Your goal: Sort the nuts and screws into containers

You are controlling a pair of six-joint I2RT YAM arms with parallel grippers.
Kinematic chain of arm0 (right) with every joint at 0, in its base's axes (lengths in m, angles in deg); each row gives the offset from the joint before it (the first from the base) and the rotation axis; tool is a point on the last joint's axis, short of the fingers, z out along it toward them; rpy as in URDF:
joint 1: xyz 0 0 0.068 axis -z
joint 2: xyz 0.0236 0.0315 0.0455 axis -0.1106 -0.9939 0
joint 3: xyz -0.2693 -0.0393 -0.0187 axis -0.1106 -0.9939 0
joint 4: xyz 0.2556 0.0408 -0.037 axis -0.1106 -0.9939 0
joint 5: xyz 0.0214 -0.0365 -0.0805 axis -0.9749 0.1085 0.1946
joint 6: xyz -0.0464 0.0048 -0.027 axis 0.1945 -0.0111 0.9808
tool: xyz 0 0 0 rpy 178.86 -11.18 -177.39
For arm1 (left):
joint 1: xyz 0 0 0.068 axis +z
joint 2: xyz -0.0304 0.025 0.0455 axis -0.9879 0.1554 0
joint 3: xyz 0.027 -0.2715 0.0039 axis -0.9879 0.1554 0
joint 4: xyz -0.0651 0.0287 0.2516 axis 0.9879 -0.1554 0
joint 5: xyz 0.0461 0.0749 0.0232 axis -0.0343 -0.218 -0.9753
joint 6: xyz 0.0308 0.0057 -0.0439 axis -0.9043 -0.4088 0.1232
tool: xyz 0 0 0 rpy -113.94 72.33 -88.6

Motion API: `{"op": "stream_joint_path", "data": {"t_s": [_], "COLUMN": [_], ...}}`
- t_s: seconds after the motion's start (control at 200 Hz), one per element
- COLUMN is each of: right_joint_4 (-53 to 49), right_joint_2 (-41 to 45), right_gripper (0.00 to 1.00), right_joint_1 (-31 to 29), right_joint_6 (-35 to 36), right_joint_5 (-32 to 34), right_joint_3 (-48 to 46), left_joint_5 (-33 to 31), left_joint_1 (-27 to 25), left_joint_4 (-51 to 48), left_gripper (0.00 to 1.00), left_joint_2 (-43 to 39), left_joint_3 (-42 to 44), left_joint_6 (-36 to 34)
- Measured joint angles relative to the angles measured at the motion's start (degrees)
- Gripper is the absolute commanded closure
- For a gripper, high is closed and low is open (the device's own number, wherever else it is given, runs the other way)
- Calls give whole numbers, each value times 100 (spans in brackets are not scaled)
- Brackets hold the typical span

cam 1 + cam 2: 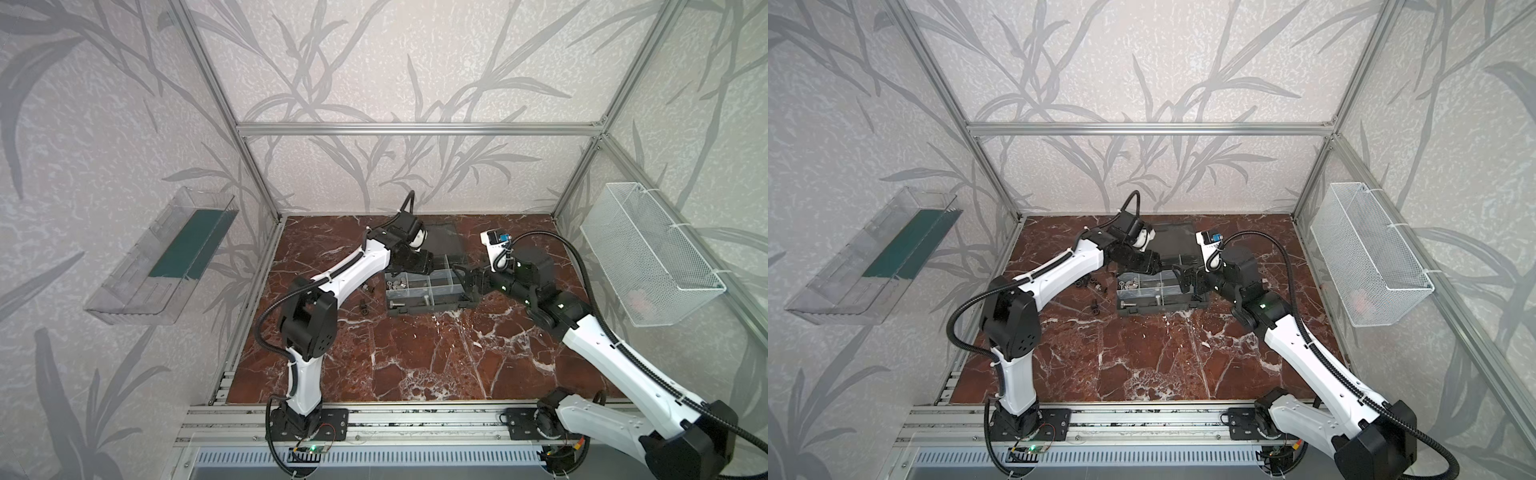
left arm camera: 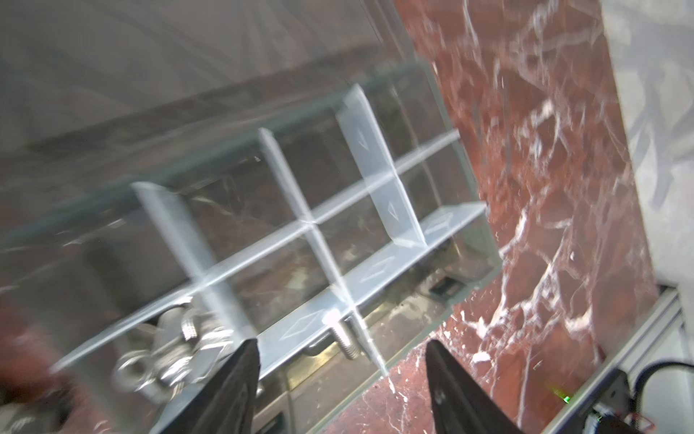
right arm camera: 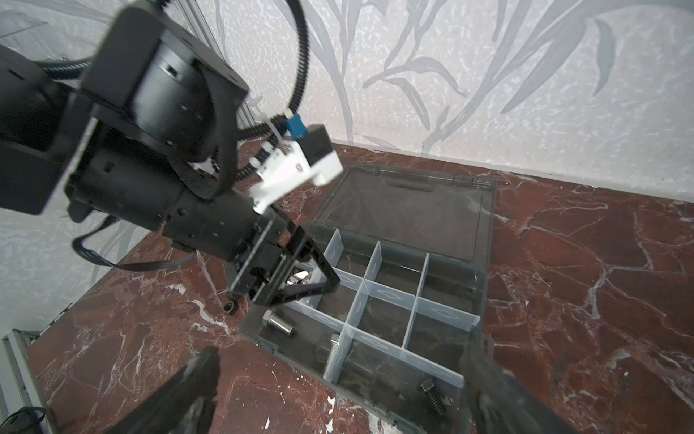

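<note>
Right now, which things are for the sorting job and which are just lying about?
For the job: case, silver nuts, silver screws, black screw, loose black nut.

Just lying about: clear wall tray, wire basket.

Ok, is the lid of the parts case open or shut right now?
Open. The lid lies folded back flat on the table behind the case, and its compartments show uncovered.
</note>
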Motion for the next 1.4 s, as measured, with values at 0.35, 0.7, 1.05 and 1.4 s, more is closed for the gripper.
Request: {"op": "stream_joint_path", "data": {"t_s": [0.35, 0.7, 1.05, 1.4], "right_joint_4": [-511, -393, -289, -275], "right_joint_2": [-990, -1932, -1947, -1950], "right_gripper": [1, 1, 1, 1], "right_joint_1": [-833, -1969, -2205, -2232], "right_joint_6": [166, 116, 70, 55], "right_joint_5": [275, 509, 702, 680], "right_joint_3": [822, 1185, 931, 710], "left_joint_5": [-977, -2577, -2817, -1845], "left_joint_1": [691, 1040, 1742, 2131], "left_joint_4": [-518, 37, 466, 922], "left_gripper": [1, 1, 1, 9], "left_joint_2": [-380, -772, -673, 332], "left_joint_3": [103, 1762, 1755, 1270], "left_joint_6": [184, 868, 1130, 1508]}}
